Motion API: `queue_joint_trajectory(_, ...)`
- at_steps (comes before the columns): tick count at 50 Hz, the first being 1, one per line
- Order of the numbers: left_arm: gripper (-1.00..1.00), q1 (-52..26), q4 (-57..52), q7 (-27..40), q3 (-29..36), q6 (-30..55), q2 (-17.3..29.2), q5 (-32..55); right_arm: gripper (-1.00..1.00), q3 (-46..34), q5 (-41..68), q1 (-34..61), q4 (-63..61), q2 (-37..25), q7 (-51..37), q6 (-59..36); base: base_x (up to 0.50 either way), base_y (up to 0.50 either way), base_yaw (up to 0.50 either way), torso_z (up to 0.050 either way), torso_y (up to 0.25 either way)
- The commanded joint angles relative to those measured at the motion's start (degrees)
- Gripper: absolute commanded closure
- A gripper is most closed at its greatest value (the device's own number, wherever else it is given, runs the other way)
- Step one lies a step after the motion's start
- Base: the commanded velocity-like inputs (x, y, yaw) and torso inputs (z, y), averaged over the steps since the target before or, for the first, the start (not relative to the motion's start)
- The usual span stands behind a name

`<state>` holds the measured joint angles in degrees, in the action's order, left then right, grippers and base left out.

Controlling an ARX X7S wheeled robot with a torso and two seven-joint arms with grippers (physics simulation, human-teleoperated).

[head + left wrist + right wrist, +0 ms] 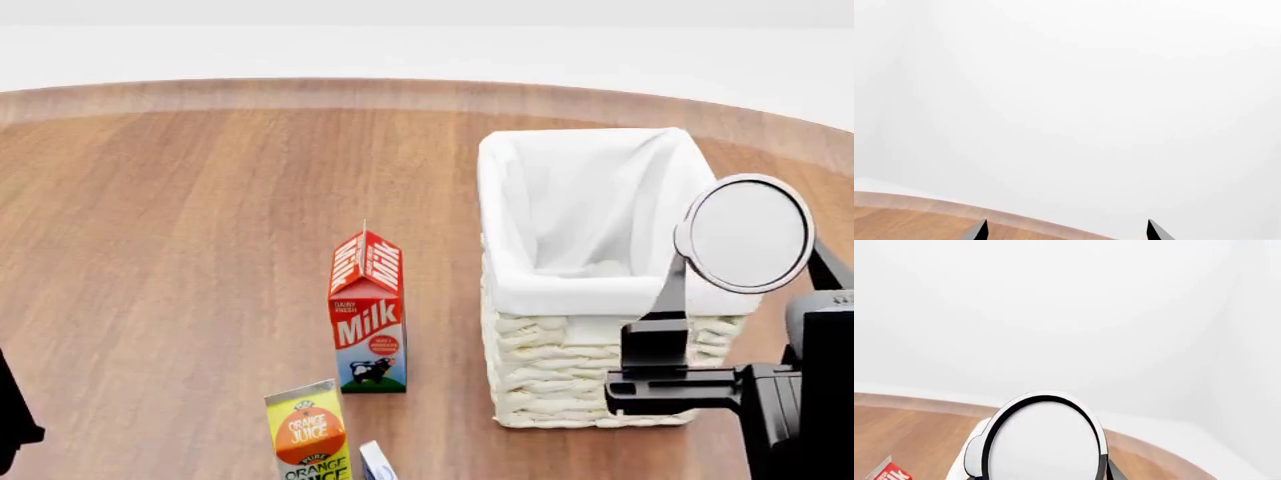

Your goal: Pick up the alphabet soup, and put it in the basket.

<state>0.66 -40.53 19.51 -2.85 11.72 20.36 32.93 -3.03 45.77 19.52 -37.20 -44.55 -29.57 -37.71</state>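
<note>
- right arm's black bracket fills the head view's 4 o'clock corner; the right pincer (727, 290) carries the alphabet soup (745, 234), of which only the pale round lid faces the camera.
- right wrist view shows that same lid (1043, 440) filling the gap between the fingers, so the pincer reads as clamped on the can; the blue label is not visible in any view.
- can's long axis lies roughly horizontal, running from the pincer toward the head camera, so the can is tipped on its side in the grasp, as far as i can judge.
- basket (534, 290) stands on the table (174, 250) at about 3 o'clock of centre; its white liner shows and the inside looks bare.
- key relation: in the head view the can overlaps the basket's near right rim, toward 4 o'clock of the opening. whether it is already over the opening or just outside the rim i cannot tell; my judgement is the carry needs a little more travel toward 10 o'clock before release.
- left pincer (1067, 231) shows two dark fingertips well apart with nothing between them; it sits far off at the head view's 8 o'clock edge, so the right arm is the nearer one.
- milk carton (368, 312) stands at about 9 o'clock and orange juice carton (308, 432) at about 8 o'clock of the basket, clear of the path.
</note>
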Motion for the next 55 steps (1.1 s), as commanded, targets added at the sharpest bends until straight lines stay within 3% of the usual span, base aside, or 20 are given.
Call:
queue_joint_trajectory(1, -1.00, -0.3, 0.0, 0.3, 0.1, 0.1, 0.2, 0.4, 1.00, -5.7, -0.2, 14.9, 7.7, 2.4, 2.5, -6.1, 0.00, 0.00, 0.00, 0.000, 0.000)
queue_joint_trajectory(12, -1.00, -0.5, 0.2, 0.4, 1.1, 0.2, 0.2, -0.1, 1.00, -9.0, -0.4, 24.7, 20.1, 6.6, 6.0, -8.2, 0.00, 0.00, 0.00, 0.000, 0.001)
queue_joint_trajectory(29, -1.00, -0.8, 0.4, 0.6, 1.6, 0.2, 0.4, -0.1, 1.00, -9.3, 0.1, 26.7, 22.4, 7.1, 7.6, -8.1, 0.00, 0.00, 0.00, 0.000, 0.001)
queue_joint_trajectory(31, -1.00, -1.5, 0.9, 0.5, 2.0, 0.4, 0.4, -0.2, 1.00, -8.1, 2.7, 30.1, 27.8, 9.0, 10.1, -8.6, 0.00, 0.00, 0.00, 0.000, 0.000)
queue_joint_trajectory(39, -1.00, -2.4, 2.6, 0.1, 1.4, -1.0, 0.2, -0.3, 1.00, -12.8, -3.5, 44.1, 52.4, 15.4, 17.6, -4.8, 0.00, 0.00, 0.00, 0.000, 0.001)
queue_joint_trajectory(55, -1.00, -0.1, 2.0, -1.2, 1.3, -3.1, 0.6, 0.0, 1.00, -20.0, -10.9, 59.3, 85.7, 22.9, 28.8, -0.6, 0.00, 0.00, 0.00, 0.001, 0.001)
